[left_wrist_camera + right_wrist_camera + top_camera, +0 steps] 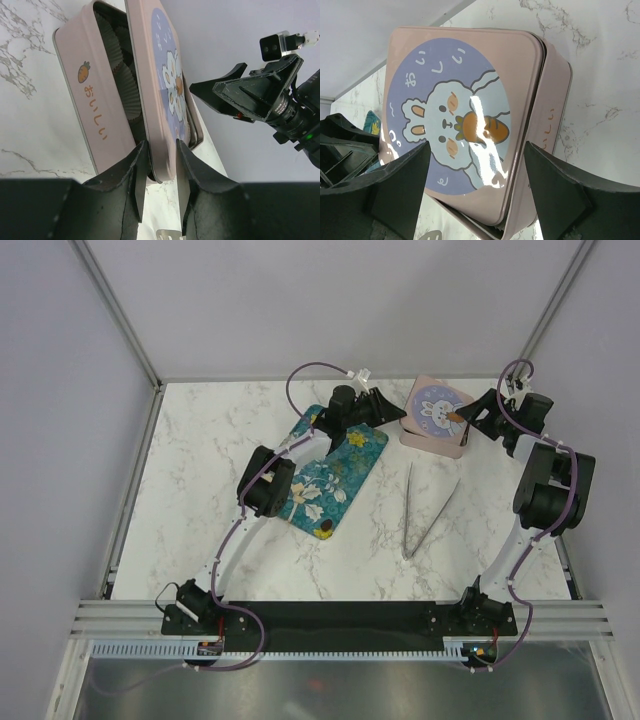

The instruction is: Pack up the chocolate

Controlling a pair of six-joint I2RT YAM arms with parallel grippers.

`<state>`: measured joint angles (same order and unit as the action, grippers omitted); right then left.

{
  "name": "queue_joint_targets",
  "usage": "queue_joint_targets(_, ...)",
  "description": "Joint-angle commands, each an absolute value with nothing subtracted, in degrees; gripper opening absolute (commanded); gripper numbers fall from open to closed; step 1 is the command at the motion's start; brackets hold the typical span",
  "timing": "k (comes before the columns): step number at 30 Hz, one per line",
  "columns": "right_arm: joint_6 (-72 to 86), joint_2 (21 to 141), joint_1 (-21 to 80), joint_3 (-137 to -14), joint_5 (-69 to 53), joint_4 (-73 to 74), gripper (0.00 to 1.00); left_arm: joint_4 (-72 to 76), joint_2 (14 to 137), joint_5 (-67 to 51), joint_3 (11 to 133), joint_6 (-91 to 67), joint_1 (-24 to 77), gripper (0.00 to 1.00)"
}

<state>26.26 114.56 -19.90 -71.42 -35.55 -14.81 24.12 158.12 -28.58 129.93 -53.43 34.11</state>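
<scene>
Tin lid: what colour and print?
Pink lid with a purple circle, white rabbit holding an orange carrot; clearest in right wrist view.

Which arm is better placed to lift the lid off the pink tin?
Left. The left end effector straddles the edge of the lid, while the right end effector stands open beside the tin, holding nothing.

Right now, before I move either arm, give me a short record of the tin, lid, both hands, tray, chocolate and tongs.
tin: pink, open at one side, paper cups inside
lid: bunny print, ajar, one edge raised off the tin
left hand: fingers either side of the lid's edge; grip unclear
right hand: open, facing the lid
tray: teal, left of the tin, under the left arm
chocolate: one dark piece visible at the tray's near end
tongs: lying free, nearer than the tin
</scene>
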Motion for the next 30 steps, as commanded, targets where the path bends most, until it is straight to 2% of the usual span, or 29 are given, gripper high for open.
queue_joint_targets(1, 26.54, 111.80, -19.60, -72.33, -36.12, -15.29, 0.84, 24.44, 159.08, -27.25, 131.66, -55.63, 34.19, 0.35)
queue_joint_targets(10, 26.28, 111.45, -19.60, -72.33, -35.77, -15.12, 0.84, 26.38, 159.00, -27.95, 131.05, -66.00, 33.40, 0.17)
queue_joint_targets(11, 26.45, 111.45, -19.60, -72.25, -35.95, -15.29, 0.84, 26.28, 159.08, -27.95, 130.78, -67.75, 33.31, 0.09)
queue_joint_targets(13, 26.63, 111.27, -19.60, -72.16, -36.03, -15.55, 0.84, 28.37, 158.99, -28.21, 129.21, -70.82, 32.96, 0.03)
queue_joint_targets(17, 26.81, 110.92, -19.60, -72.25, -36.21, -15.73, 0.84, 35.85, 159.87, -28.56, 127.62, -80.57, 32.17, 0.02)
queue_joint_targets(30, 36.46, 110.92, -19.60, -70.93, -39.55, -20.92, 0.83, 40.07, 160.05, -29.18, 127.53, -89.38, 32.08, 0.02)
